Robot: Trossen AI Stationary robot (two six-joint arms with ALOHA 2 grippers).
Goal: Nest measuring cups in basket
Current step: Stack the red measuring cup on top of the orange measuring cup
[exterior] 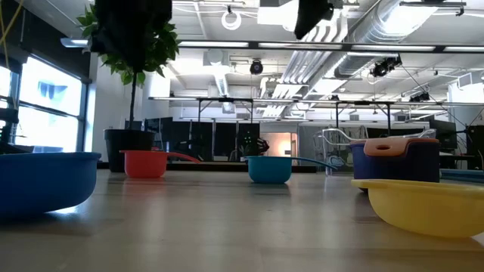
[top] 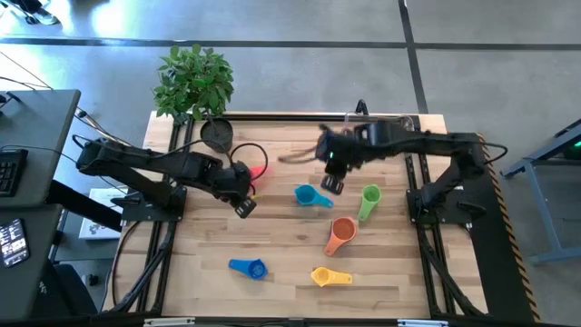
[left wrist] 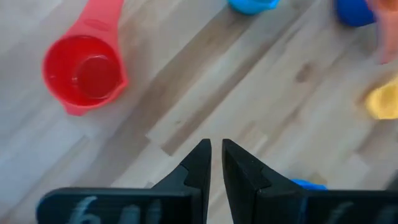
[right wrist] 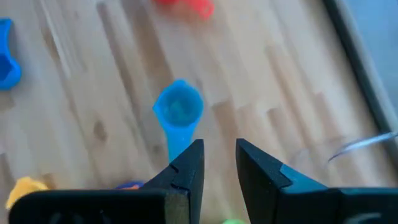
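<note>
Hovering over the back half of the wooden table (top: 272, 282), both grippers were empty when we logged this moment. The right gripper (top: 332, 182) hung just above and behind the teal cup (top: 307, 194), its 2 fingers (right wrist: 186, 168) apart by only a narrow gap with nothing between them. The left gripper (top: 245, 205) sat near the table's left centre, beside the red cup (left wrist: 84, 73), its fingers (left wrist: 198, 165) almost touching.

We counted 6 cups loose on the wood. The teal one lay at centre, the green cup (top: 369, 200) to its right, the orange cup (top: 339, 234) in front of that. The blue cup (top: 249, 267) and yellow cup (top: 329, 276) lay near the front edge, well apart from both arms. We could not pick out a purple cup with any certainty. The basket (top: 386, 120) appeared only as faint clear plastic at the back edge, behind the right arm; we could not tell whether it held anything. A potted plant (top: 192, 82) stood at the back left corner.

We judged the cups light, stiff and smooth, likely to skid or tip on the wood if nudged sideways. The flat handle looked the thinnest hold; pinching across a bowl's rim wall seemed steadier for lowering 1 cup into another. No nesting had begun that we could see.
</note>
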